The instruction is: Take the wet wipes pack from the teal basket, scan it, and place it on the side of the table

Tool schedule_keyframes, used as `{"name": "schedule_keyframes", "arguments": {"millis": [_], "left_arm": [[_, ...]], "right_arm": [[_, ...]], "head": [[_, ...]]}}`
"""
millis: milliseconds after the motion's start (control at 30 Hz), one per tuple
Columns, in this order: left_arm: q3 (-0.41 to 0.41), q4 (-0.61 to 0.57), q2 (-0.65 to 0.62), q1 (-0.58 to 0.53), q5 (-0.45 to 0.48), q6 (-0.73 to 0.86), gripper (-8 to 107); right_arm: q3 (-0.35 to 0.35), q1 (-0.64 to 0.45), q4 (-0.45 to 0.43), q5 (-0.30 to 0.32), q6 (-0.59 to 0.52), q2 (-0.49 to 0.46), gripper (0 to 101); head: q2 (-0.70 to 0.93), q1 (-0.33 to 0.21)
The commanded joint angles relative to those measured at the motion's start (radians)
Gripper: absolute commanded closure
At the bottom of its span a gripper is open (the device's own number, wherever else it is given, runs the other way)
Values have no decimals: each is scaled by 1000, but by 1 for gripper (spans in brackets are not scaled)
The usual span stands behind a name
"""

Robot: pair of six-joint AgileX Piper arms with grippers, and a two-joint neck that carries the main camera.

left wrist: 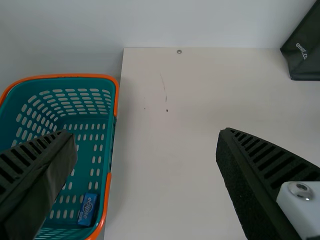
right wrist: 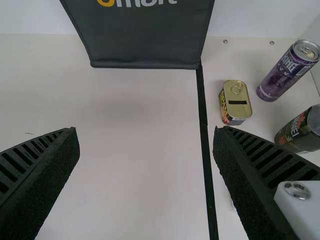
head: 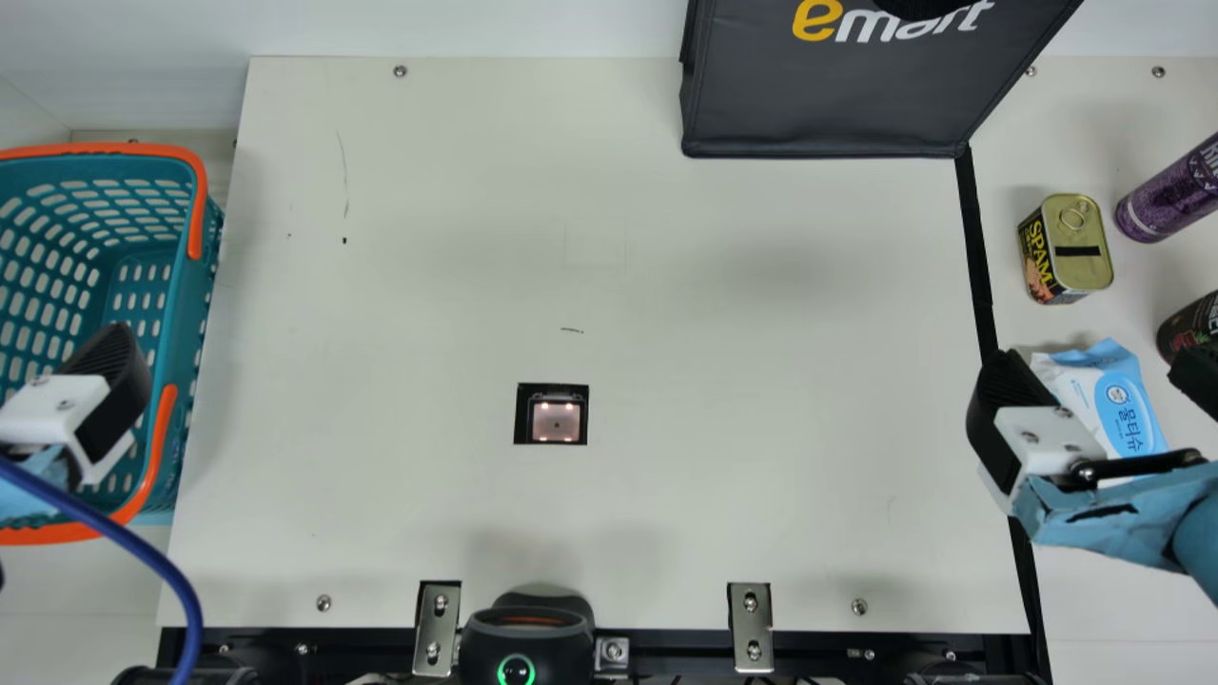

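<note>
Seemingly, the wide cream table (head: 761,495) is running between and beneath both sets of jaws, and a dark grey fabric bag (head: 828,105) is standing well ahead of the right pair. A teal plastic basket with orange handles (head: 176,323) is sitting under the left gripper (left wrist: 146,134), whose jaws are gaping with nothing in them. The right gripper (right wrist: 145,131) is also hanging with its jaws apart, gripping nothing. Ahead of them and outward, a purple cylindrical can (head: 1166,195) is leaning in view, with a dark round can (head: 1189,328) nearer the outer jaw. Seen from the neck, the blue-and-white soft wet wipes pack (head: 1123,404) is lying at the table's side, showing in the gap of the right jaws; how far below, I am not able to tell. A gold-topped rectangular tin (head: 1080,228) is standing just ahead of it. So the placing is looking done, and so is the retreat: the right gripper is already hanging still, high above the table, keeping the jaws wide. Meanwhile, a small blue box (left wrist: 87,209) is resting below the left jaws, needing no touch.
</note>
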Motion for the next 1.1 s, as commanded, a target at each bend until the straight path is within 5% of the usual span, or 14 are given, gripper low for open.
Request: {"name": "schedule_keyframes", "arguments": {"millis": [0,1067], "left_arm": [[0,0,0,0,0,0,9],[0,0,0,0,0,0,9]], "right_arm": [[0,0,0,0,0,0,6],[0,0,0,1,0,0,6]], "head": [[2,-29],[2,-29]]}}
